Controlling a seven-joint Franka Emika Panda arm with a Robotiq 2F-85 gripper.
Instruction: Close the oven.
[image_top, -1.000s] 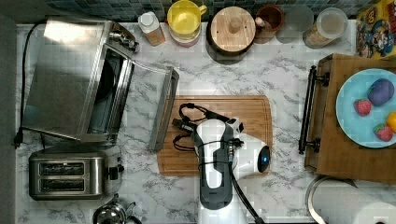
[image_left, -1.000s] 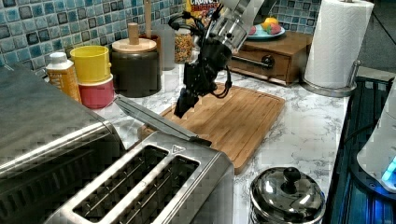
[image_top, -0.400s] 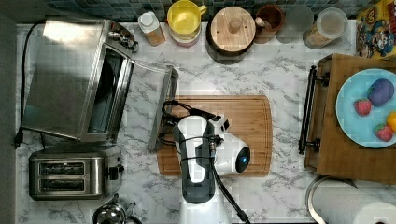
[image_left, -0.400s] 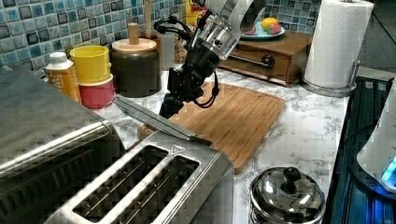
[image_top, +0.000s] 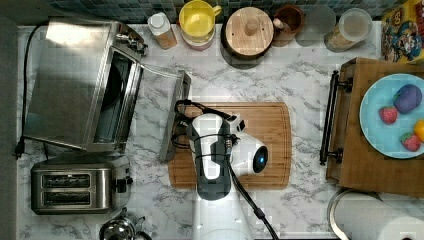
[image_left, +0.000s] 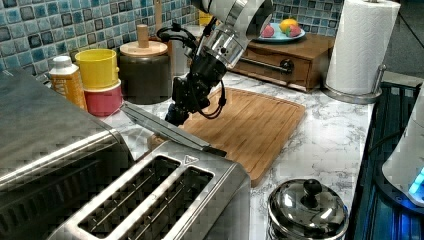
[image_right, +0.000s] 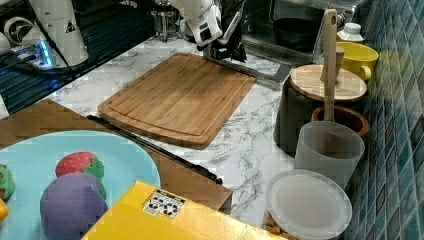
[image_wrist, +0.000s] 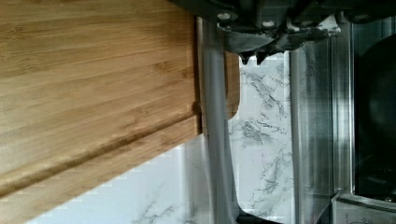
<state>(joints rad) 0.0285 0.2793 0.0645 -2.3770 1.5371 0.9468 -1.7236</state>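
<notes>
The oven (image_top: 75, 85) is a big brushed-steel box at the top view's left, with a dark inside (image_wrist: 373, 116). Its glass door (image_top: 170, 105) hangs open and slopes down toward the cutting board; the left view shows the door (image_left: 160, 125) tilted. The bar handle (image_wrist: 215, 140) runs along the door's outer edge, over the board's rim. My gripper (image_wrist: 252, 57) is shut with nothing in it, its tips just beside the handle on the glass side. I also see the gripper (image_top: 179, 131) at the door's edge from above, and the gripper (image_left: 172, 116) low against that edge in the left view.
A bamboo cutting board (image_top: 260, 145) lies under my arm. A two-slot toaster (image_top: 75, 187) stands beside the oven. A yellow cup (image_top: 197, 22) and a wooden-lidded canister (image_top: 248, 31) line the tiled wall. A wooden tray (image_top: 360, 170) and paper towel roll (image_left: 360, 45) are nearby.
My arm has travelled across the cutting board toward the top view's left and lowered, bringing the gripper to the door's handle. The door has not visibly moved.
</notes>
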